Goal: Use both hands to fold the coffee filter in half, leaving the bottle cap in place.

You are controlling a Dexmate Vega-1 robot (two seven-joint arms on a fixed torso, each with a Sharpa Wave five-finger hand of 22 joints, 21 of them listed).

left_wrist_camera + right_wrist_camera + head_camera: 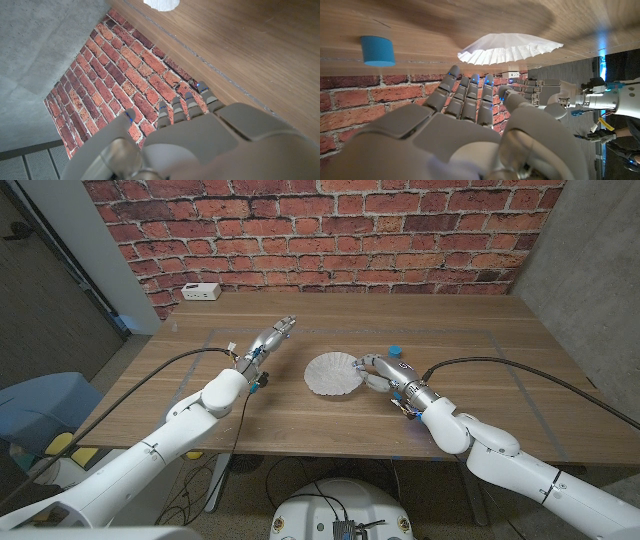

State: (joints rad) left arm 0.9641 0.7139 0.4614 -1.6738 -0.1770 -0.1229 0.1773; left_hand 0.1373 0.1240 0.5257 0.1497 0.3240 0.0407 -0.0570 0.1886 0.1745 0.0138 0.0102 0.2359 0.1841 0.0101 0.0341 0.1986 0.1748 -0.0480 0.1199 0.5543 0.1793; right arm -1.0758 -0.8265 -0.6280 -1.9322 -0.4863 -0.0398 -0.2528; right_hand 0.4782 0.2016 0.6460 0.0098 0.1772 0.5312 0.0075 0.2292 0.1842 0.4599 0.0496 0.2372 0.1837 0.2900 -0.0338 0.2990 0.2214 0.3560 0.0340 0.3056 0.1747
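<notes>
A white, fluted coffee filter [333, 373] lies open near the middle of the wooden table; it also shows in the right wrist view [511, 47] and at the edge of the left wrist view [161, 4]. The blue bottle cap [396, 351] [377, 50] stands on the table just right of and behind it. My right hand [380, 372] [465, 120] hovers at the filter's right rim, fingers spread, holding nothing. My left hand [270, 340] [200, 135] [545, 95] is stretched out a short way left of the filter, fingers straight, apart from it.
A white power box [202, 291] sits at the table's back left corner against the brick wall. Faint tape lines [520, 380] mark a rectangle on the table. A blue chair [40, 410] stands off the table's left side.
</notes>
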